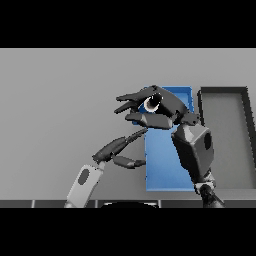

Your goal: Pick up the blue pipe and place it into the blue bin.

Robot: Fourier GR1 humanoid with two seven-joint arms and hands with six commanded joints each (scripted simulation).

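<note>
Nearest to me is the left hand [116,150], which comes up from the lower edge on its white and grey forearm. Its fingers are straight and relaxed and hold nothing. One long finger points up and to the right, its tip reaching the left edge of the blue bin [167,170], and the thumb lies below, also pointing towards that edge.

Further back, the right hand [150,107] hangs over the far end of the same bin, its arm rising from the lower right across the bin's right side. Its fingers are curled round the blue pipe [151,102]. Only the round open end of the pipe shows, a pale ring with a dark centre and a bit of blue at the rim, held between the upper fingers and the thumb below. The fingertips point left, past the bin's left edge.

I count one blue bin, long and narrow, running away from the robot. Just beside it on the right stands one dark grey bin [245,130], with a darker rim. Both stand on the one grey surface [55,110]. There is one pipe and there are two hands.
</note>
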